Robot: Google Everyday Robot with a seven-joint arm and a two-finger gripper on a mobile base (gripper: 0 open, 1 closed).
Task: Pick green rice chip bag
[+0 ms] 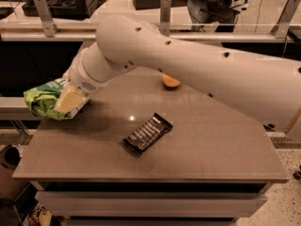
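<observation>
The green rice chip bag (pixel 41 99) is a crumpled light-green foil bag at the table's left edge, partly past the edge and seemingly raised off it. My gripper (pixel 67 101) is on its right side, and a pale yellowish finger (pixel 69 100) lies across the bag, gripping it. The big white arm (pixel 188 65) reaches in from the right across the table's back. A black candy bar (pixel 147 133) lies flat near the table's middle, apart from the gripper.
An orange object (pixel 170 82) sits at the back of the brown table (pixel 211 149), partly hidden by the arm. Behind the table run a rail with metal posts (pixel 42 13) and desks. The floor drops away to the left.
</observation>
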